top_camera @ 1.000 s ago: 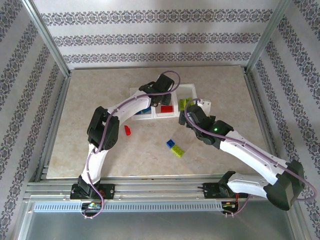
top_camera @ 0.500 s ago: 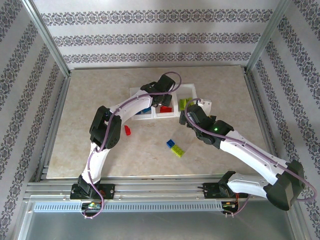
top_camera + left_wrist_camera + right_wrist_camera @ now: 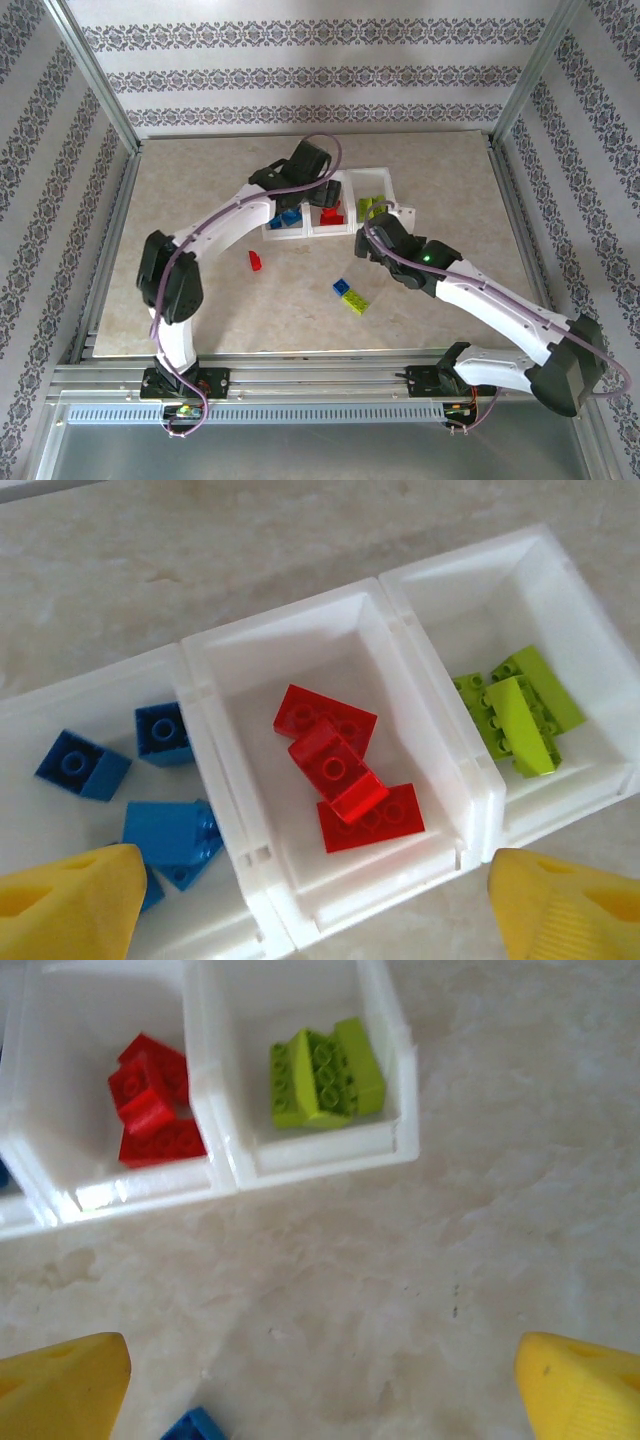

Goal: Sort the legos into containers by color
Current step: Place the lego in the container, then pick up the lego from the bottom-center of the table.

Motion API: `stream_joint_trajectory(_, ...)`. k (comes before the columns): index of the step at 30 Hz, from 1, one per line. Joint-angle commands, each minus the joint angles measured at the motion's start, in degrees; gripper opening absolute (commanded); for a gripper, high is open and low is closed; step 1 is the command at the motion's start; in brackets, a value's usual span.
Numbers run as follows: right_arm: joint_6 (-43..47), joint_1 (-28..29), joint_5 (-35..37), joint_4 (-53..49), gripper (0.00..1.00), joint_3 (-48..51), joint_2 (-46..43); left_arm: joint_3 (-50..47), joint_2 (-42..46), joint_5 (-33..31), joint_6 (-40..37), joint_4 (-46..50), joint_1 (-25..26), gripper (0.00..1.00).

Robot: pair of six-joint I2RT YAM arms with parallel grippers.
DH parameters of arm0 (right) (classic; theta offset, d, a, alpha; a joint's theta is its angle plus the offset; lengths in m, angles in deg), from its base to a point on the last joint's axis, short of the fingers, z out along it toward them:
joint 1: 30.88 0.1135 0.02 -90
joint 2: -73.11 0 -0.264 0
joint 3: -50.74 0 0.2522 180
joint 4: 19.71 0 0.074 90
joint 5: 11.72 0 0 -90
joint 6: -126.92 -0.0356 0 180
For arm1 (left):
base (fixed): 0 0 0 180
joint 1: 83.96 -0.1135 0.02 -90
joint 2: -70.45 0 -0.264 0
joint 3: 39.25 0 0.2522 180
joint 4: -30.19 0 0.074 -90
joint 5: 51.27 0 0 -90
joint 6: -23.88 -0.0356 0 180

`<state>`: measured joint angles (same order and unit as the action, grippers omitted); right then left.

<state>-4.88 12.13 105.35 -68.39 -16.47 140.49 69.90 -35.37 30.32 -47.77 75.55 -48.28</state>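
The three joined bins (image 3: 425, 680) are sitting past table centre, their row running 9 to 3 o'clock in the top view. Blue bricks (image 3: 170, 835) are lying in the left bin, red bricks (image 3: 335, 765) in the middle and lime bricks (image 3: 515, 710) in the right.

The left gripper (image 3: 315, 915) is hovering over the middle bin, jaws spread and empty. The right gripper (image 3: 320, 1390) is hanging at the row's 5 o'clock, jaws wide apart, holding nothing.

A loose red brick (image 3: 255, 261) is lying at the bins' 7 o'clock. A loose blue brick (image 3: 342, 288) is sitting just beside a loose lime brick (image 3: 355, 303), whose long axis is running 10 to 4 o'clock.

Bins (image 3: 197, 685) hold colour-sorted legos (image 3: 335, 765); three lie loose.
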Motion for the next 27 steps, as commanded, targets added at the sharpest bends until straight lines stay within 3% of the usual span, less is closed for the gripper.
stream_joint_trajectory(1,1.26,2.17,-3.21,-2.65,0.98,0.94,1.64,-6.26,4.7,-3.05,2.22,-3.36,0.71,0.99)
stream_joint_trajectory(14,3.45,8.0,-13.1,-3.12,0.88,6.31,8.27,-33.6,25.19,-8.13,11.46,-11.08,-1.73,1.0)
stream_joint_trajectory(27,5.06,9.47,-18.57,-1.34,0.79,6.41,17.68,-48.5,38.24,-6.79,17.08,-10.27,-6.48,1.0)
